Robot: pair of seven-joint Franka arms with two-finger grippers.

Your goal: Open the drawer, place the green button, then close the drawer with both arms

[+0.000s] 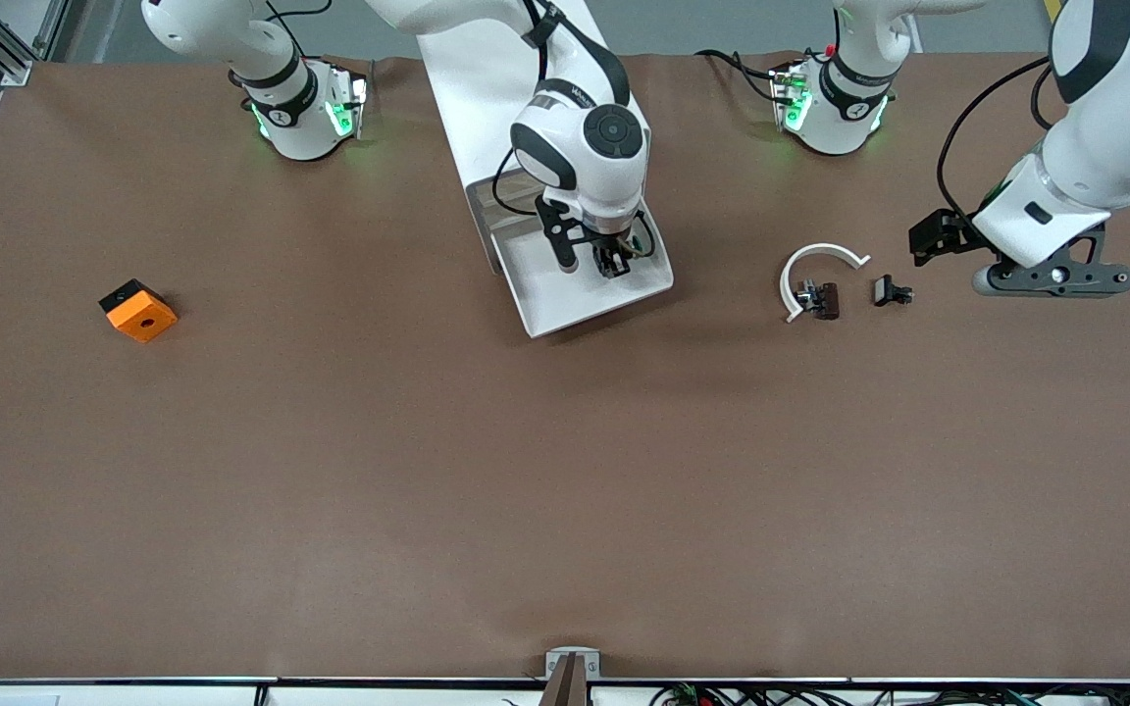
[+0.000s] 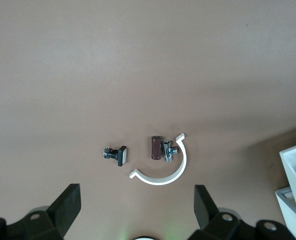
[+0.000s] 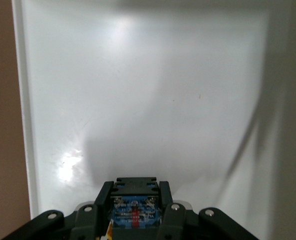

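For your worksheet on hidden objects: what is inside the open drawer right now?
The drawer shows only bare white floor. Above it the right gripper holds the button. The gripper hides the floor directly beneath it.

The right arm reached out from its base, its gripper (image 1: 610,257) pointing down with fingers (image 3: 105,197) closed on a small part. The left gripper (image 2: 136,210) hung wide open, moving.

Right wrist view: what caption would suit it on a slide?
Right gripper holding the button above the open white drawer.
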